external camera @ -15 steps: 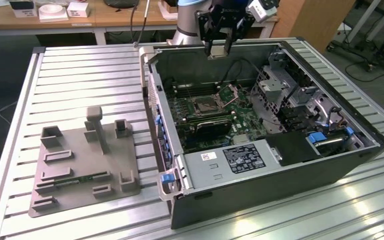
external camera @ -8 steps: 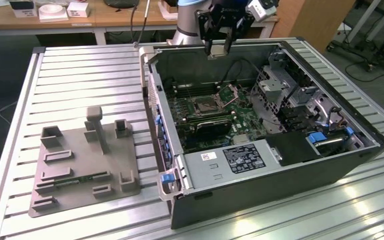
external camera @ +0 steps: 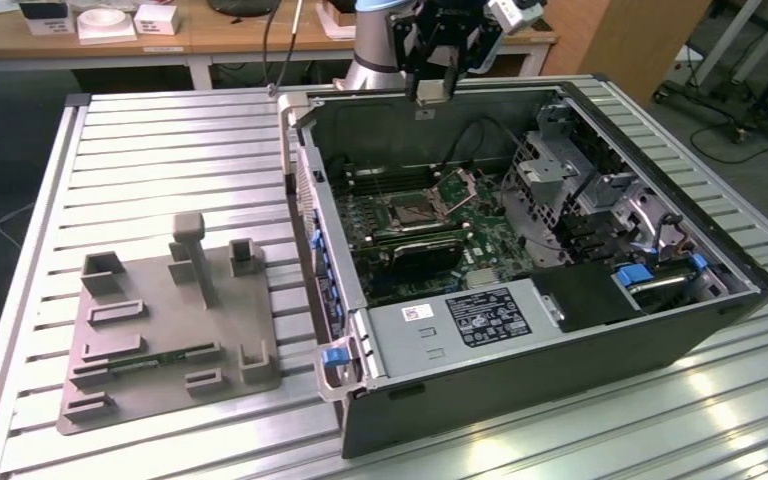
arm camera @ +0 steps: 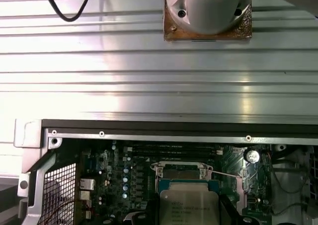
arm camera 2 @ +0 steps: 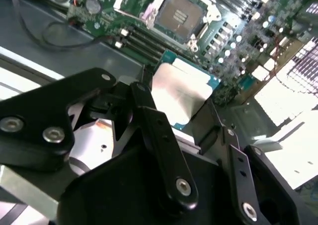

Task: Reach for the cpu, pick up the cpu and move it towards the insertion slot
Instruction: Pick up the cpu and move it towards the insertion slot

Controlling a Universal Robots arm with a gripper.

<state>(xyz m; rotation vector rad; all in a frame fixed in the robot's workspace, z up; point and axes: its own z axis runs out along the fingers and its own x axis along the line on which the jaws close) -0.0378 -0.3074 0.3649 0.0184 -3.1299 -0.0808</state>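
Silvery-white cpu [arm camera 2: 181, 93] with a teal-green rim, held between the glossy black fingers [arm camera 2: 159, 140] at centre of the second wrist view. Green motherboard [external camera: 418, 225] at centre of the exterior view, its insertion slot [external camera: 408, 213] dull silver with a dark centre. Ribbed silver-grey table [external camera: 157, 160]; grey plastic fixture [external camera: 164, 325] lower left.

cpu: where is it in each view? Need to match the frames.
Exterior view: the cpu is the small pale piece at the tip of the claw, above the far wall of the case.
Second wrist view: the cpu sits silvery top up between the claw's fingers.
First wrist view: the cpu overlaps the socket frame.
Shared landmark: the insertion slot, a square metal frame.
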